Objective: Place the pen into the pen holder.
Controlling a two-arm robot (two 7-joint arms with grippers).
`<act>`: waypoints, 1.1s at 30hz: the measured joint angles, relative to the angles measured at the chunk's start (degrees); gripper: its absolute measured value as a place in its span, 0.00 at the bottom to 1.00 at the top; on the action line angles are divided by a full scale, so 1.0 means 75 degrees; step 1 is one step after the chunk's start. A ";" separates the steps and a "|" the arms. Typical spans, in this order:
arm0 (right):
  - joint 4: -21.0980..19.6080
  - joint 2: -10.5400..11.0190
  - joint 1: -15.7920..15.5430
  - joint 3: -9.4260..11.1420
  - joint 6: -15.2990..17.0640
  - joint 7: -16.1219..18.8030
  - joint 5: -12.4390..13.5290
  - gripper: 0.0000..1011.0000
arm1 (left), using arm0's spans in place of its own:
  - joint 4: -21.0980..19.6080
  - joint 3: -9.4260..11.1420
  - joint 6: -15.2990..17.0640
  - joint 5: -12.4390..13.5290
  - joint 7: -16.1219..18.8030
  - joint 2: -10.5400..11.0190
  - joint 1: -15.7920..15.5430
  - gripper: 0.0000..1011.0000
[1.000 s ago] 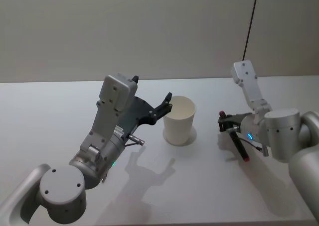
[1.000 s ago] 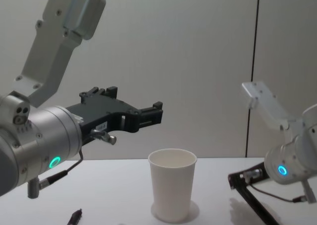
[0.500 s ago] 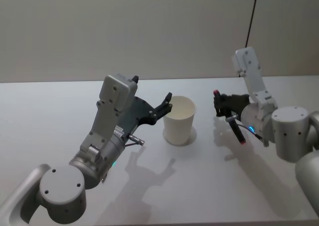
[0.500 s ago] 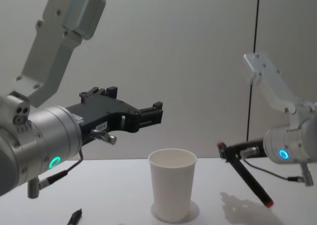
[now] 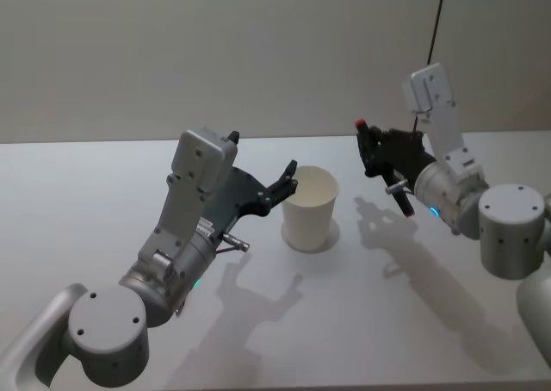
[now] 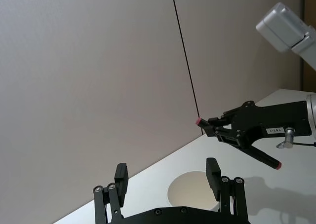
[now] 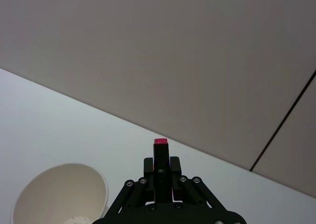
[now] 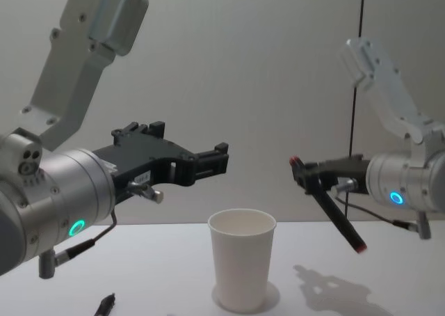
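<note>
Rising toward the pen holder (image 8: 242, 264), the right gripper (image 8: 308, 173) is pinching the pen (image 8: 337, 217); the left gripper (image 6: 167, 174) is hovering nearby, jaws spread.

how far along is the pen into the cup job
Done: the pen is picked up, clamped in the right gripper. In hand: it hangs tilted in the air, to the right of the cup and above rim height, not over it. Left: bring the pen over the cup, lower it in and release. The left gripper hovers open, up and left of the cup.
</note>
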 joint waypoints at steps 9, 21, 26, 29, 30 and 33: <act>0.0339 -0.0020 0.0157 -0.0009 -0.1548 0.0366 0.0050 0.18 | 0.0000 0.0000 0.0000 0.0000 0.0000 0.0000 0.0000 0.99; 0.1627 -0.0278 0.0805 -0.0047 -0.3632 0.0984 0.0597 0.18 | 0.0000 0.0000 0.0000 0.0000 0.0000 0.0000 0.0000 0.99; 0.2302 -0.0417 0.1151 -0.0057 -0.4284 0.1328 0.0924 0.18 | 0.0000 0.0000 0.0000 0.0000 0.0000 0.0000 0.0000 0.99; 0.2695 -0.0495 0.1347 -0.0058 -0.4573 0.1564 0.1128 0.18 | 0.0000 0.0000 0.0000 0.0000 0.0000 0.0000 0.0000 0.99; 0.2781 -0.0512 0.1391 -0.0058 -0.4633 0.1622 0.1175 0.18 | 0.0000 0.0000 0.0000 0.0000 0.0000 0.0000 0.0000 0.99; 0.3183 -0.0590 0.1593 -0.0057 -0.4851 0.1860 0.1371 0.18 | -0.0001 0.0000 0.0000 0.0000 0.0000 -0.0001 0.0000 0.99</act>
